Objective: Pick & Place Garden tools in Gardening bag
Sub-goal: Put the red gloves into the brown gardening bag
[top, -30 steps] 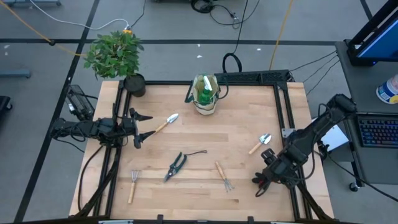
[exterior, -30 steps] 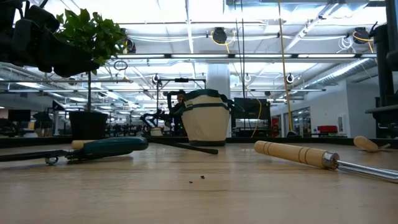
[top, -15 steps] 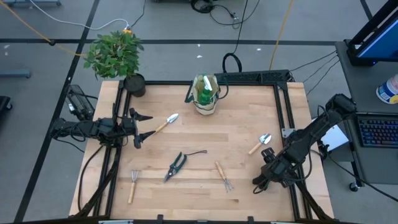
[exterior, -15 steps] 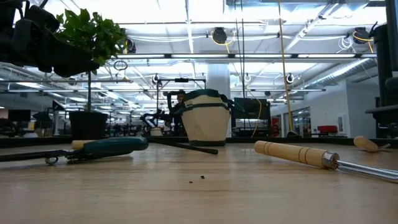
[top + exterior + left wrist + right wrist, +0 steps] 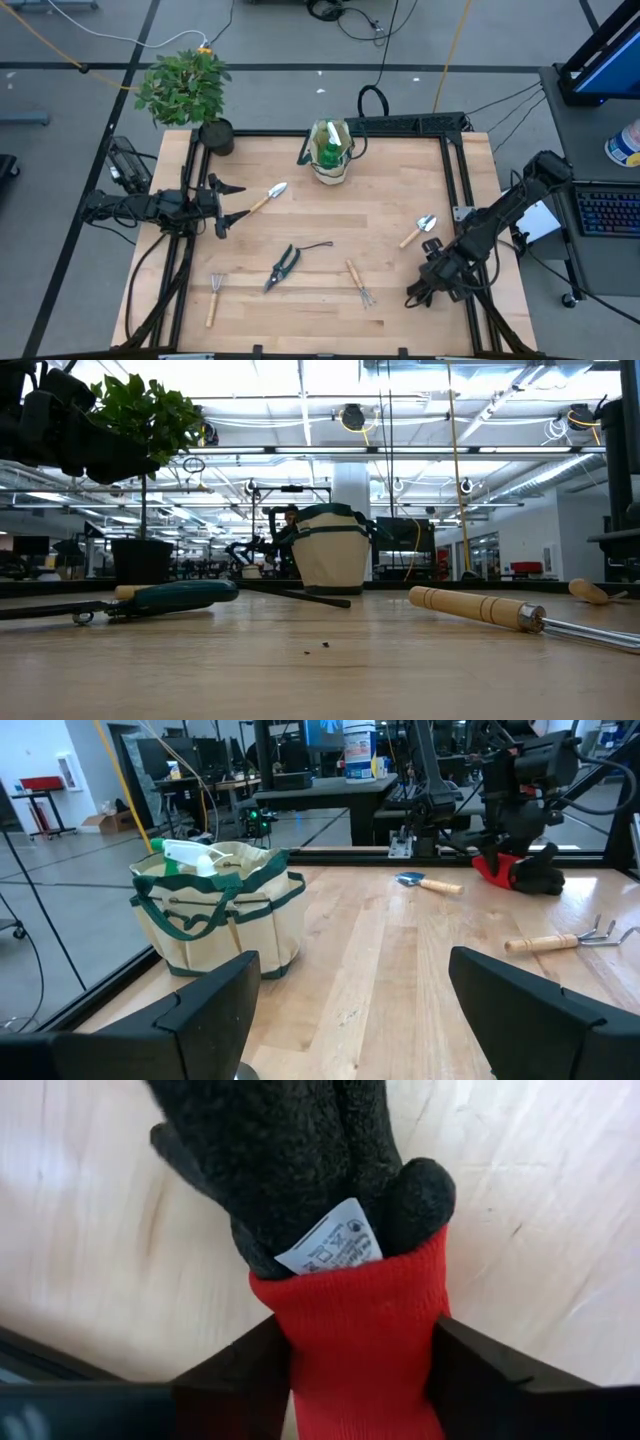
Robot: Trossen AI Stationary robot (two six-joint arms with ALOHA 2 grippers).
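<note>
A red-and-black glove (image 5: pixel 520 870) lies at the table's right near side, and my right gripper (image 5: pixel 362 1370) is closing on it, also visible from above (image 5: pixel 425 290). My left gripper (image 5: pixel 230 205) is open and empty at the table's left, just left of a wood-handled trowel (image 5: pixel 265 197). The beige bag (image 5: pixel 330 152) stands at the far middle with a green sprayer (image 5: pixel 328 150) in it. Dark shears (image 5: pixel 283 265), two little rakes (image 5: pixel 215 297) (image 5: pixel 358 283) and a second trowel (image 5: pixel 418 230) lie flat on the wood. My right gripper is closing on the glove's red cuff (image 5: pixel 360 1315) between its two fingers (image 5: pixel 240 1370), one on each side of the cuff. The fingers point nearly straight down at the glove. The glove's black finger end (image 5: pixel 280 1160) reaches away over the wood.
A leafy potted plant (image 5: pixel 185 85) in a black pot (image 5: pixel 215 135) stands at the far left corner. A black frame (image 5: pixel 455 160) runs along the table's edges. Bare wood lies between the bag and the tools in the middle.
My right gripper has moved down onto the glove. My left arm and the other tools have stayed still.
</note>
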